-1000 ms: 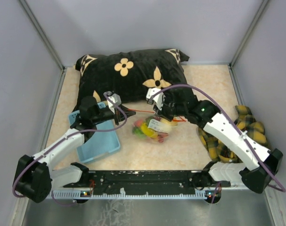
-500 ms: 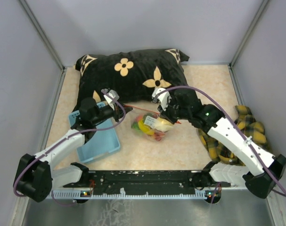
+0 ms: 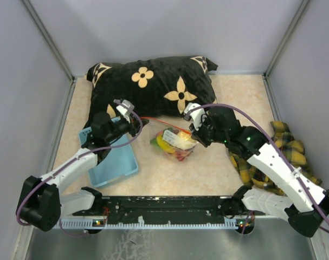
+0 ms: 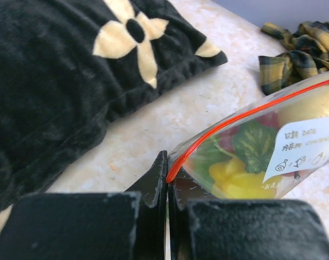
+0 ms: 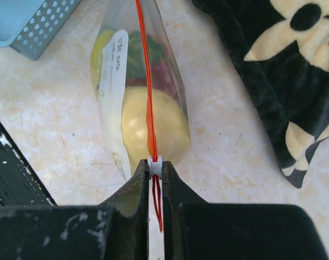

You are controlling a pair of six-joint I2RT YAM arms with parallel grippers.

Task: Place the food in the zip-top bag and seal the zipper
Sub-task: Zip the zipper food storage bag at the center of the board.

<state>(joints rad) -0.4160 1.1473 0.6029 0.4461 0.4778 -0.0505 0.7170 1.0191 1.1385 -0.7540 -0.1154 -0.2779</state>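
The clear zip-top bag (image 3: pixel 175 144) hangs just above the table, stretched between both grippers, with the food (image 3: pixel 169 145) inside. My left gripper (image 3: pixel 140 124) is shut on the bag's left corner, where the red zipper (image 4: pixel 234 122) ends at my fingertips (image 4: pixel 160 179). A yellow piece (image 4: pixel 229 176) and a green leafy piece (image 4: pixel 253 143) show through the plastic. My right gripper (image 5: pixel 155 165) is shut on the zipper's white slider (image 5: pixel 155 161) at the other end. The red strip (image 5: pixel 145 70) runs straight away from it over a pale yellow fruit (image 5: pixel 153 127).
A black pillow with cream flowers (image 3: pixel 153 84) lies behind the bag. A light blue basket (image 3: pixel 113 162) sits under the left arm. A yellow plaid cloth (image 3: pixel 278 146) lies at the right, beneath the right arm. Grey walls close in the table.
My right gripper has moved to the right along the zipper, and the red strip now runs longer between the two grippers. The left gripper has moved away to the left.
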